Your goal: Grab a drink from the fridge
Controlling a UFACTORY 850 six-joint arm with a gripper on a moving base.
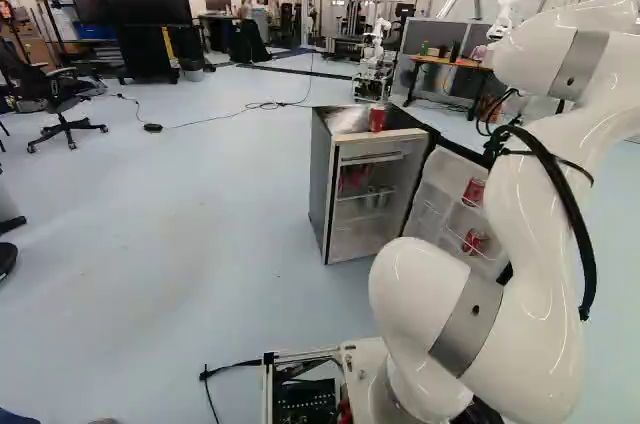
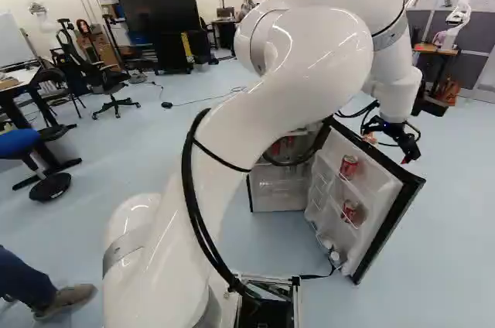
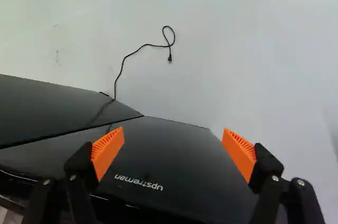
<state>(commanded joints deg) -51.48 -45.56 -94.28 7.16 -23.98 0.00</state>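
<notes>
Drink cans sit inside the fridge and its open door; my end effector, fingers spread wide, hangs near the fridge door's outer side.

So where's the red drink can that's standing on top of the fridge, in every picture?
Left base view: just right of the middle, the red drink can stands on top of the fridge.
Right base view: not seen; the white arm covers the fridge's top.
Wrist view: not in it.
Shared landmark: the fridge, whose black outside shows between the gripper's fingers in the wrist view.
</notes>
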